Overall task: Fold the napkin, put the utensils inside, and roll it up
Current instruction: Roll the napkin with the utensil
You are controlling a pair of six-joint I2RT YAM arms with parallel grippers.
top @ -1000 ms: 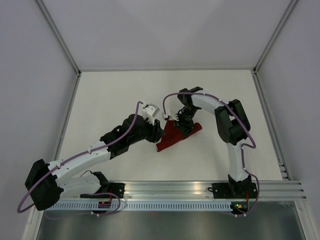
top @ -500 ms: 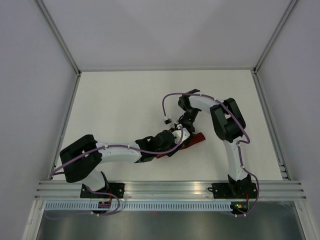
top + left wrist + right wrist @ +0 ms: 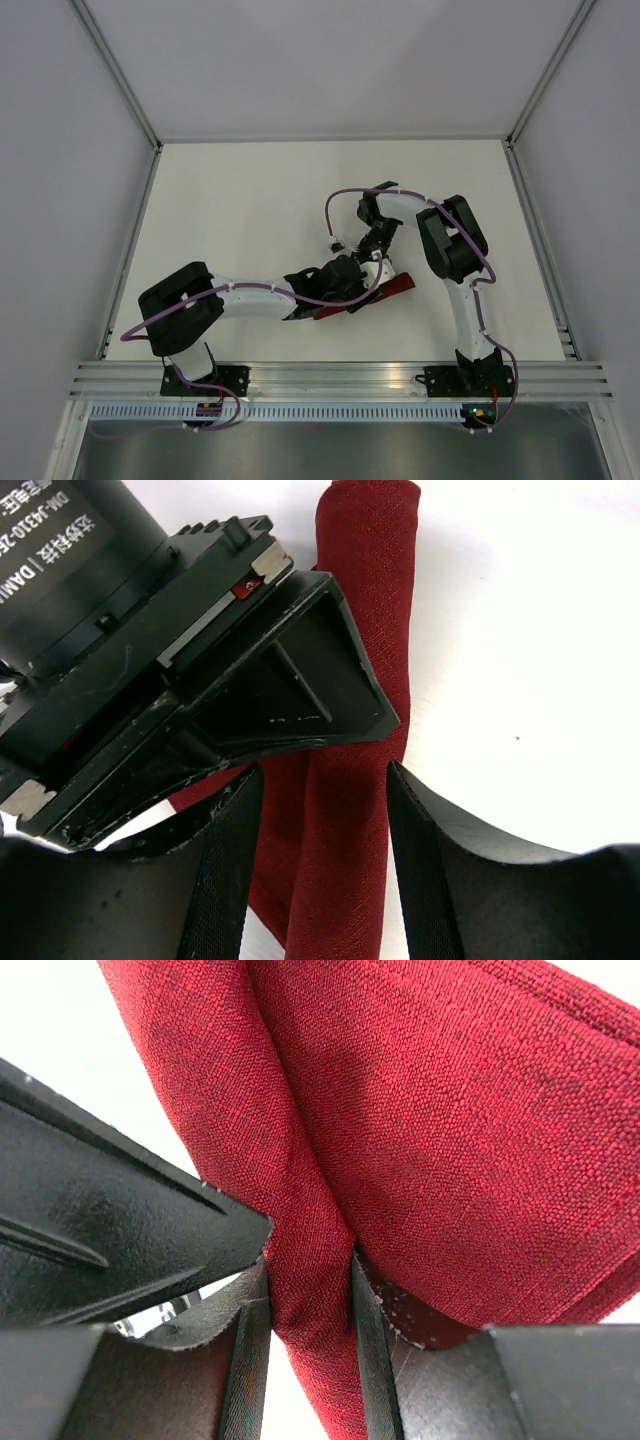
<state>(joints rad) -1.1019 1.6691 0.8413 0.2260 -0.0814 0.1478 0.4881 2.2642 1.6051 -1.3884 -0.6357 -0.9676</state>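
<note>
Left wrist view: your left gripper point(image 3: 322, 820) stands jaws apart astride the rolled napkin point(image 3: 365, 600) on the table point(image 3: 230, 200); close gently before turning it. Just beyond, the right gripper point(image 3: 308, 1300) is clamped on a napkin fold, so hold that pinch firm. No utensil shows; judge it rolled inside.

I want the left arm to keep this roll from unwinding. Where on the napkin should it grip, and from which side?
Probably the middle of the napkin, taken from above across its narrow width: it lies as a long slim roll passing between the open jaws of the left gripper, so closing there would wrap it. The right gripper pinches a fold close by.
</note>
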